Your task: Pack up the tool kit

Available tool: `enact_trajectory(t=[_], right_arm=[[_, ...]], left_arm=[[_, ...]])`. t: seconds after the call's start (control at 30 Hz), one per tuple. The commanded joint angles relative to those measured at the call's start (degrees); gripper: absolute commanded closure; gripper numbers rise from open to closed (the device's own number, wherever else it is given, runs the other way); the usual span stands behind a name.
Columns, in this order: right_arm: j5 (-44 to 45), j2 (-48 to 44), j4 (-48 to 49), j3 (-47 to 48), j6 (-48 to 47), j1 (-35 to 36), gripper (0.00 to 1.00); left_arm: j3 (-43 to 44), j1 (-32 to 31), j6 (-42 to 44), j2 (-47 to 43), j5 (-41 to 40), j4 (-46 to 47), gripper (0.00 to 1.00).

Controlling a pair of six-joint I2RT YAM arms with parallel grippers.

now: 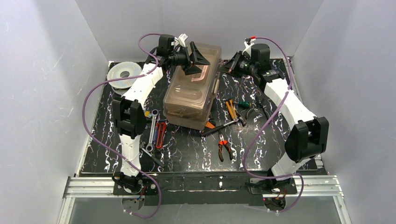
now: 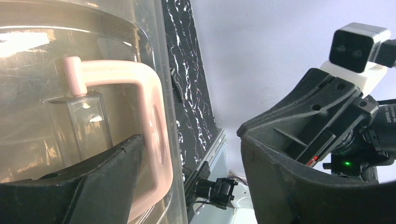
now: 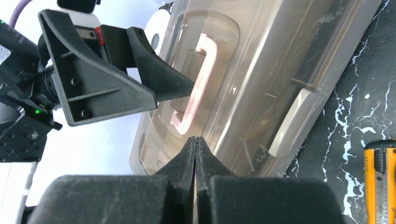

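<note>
- Two claws meet at one toolbox (image 1: 187, 100). The left claw (image 1: 195, 58) hangs over it with its jaws spread wide, gripping nothing. The right claw (image 1: 229, 65) has its two black fingers pressed tip to tip, empty.
- The toolbox, tan plastic with rounded corners, sits directly under the left claw and just beside the right claw. Its smoky, translucent brown lid (image 3: 261, 46) is down. Whether the right claw's tips touch the box cannot be told.
- One handle (image 2: 152, 98), a smooth pale pink U-shaped bar, lies flat in the lid's recess. It sits between the left claw's wedge-shaped fingers (image 2: 93, 186), close against one of them. The other finger is raised above the box's lid.
- One cream oblong latch (image 3: 292, 123) sits on the side wall facing the right claw.
- Loose tools lie on the black, white-veined table (image 1: 187, 158).
- Toward the bases from the right claw lie one orange-bodied utility knife (image 3: 380, 182), one green-handled screwdriver (image 1: 242, 103) and one pair of orange-handled pliers (image 1: 224, 148).
- Toward the bases from the left claw, one pair of red-handled pliers (image 1: 160, 134) lies beside one silver wrench (image 1: 152, 129).
- One round grey spool (image 1: 122, 74), a flat disc, lies out to the left claw's outer side.
</note>
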Motion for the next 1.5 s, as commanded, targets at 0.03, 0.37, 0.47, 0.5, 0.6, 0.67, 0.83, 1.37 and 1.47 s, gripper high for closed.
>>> enact_trajectory(t=[0.03, 0.37, 0.47, 0.5, 0.6, 0.67, 0.83, 1.37, 1.47], right_arm=[[1.78, 4.09, -7.21, 9.29, 0.25, 1.6, 0.99], [3.37, 14.01, -17.46, 21.55, 1.6, 4.28, 0.99], [1.79, 15.74, -16.5, 22.39, 2.65, 4.9, 0.99], [1.39, 16.33, -16.1, 22.66, 2.83, 5.09, 0.99], [0.87, 18.08, -16.42, 24.06, 3.11, 5.74, 0.99], [0.81, 18.97, -16.61, 24.87, 3.16, 6.1, 0.99], [1.72, 18.42, -16.16, 24.28, 2.88, 5.9, 0.99], [21.4, -2.36, -3.32, -0.79, 5.67, 3.34, 0.99], [21.41, -4.2, -3.76, -2.23, 5.62, 1.58, 0.99]], left_arm=[[0.24, -0.09, -1.31, -3.43, 3.23, 2.3, 0.26], [-1.75, 0.88, -2.74, -4.98, 4.42, 5.26, 0.26], [-3.02, 1.22, -4.09, -5.93, 5.04, 7.12, 0.26], [-3.13, 1.31, -4.18, -6.04, 5.18, 7.21, 0.26], [-3.56, 1.8, -4.08, -6.47, 5.3, 7.2, 0.26], [-4.2, 2.14, -4.51, -6.79, 5.51, 8.0, 0.26], [-2.58, 2.48, -1.78, -6.86, 4.12, 3.38, 0.26], [17.63, -7.9, 20.1, 1.49, -27.13, -29.63, 0.24], [20.98, -8.64, 22.25, 3.37, -32.91, -34.43, 0.23]])
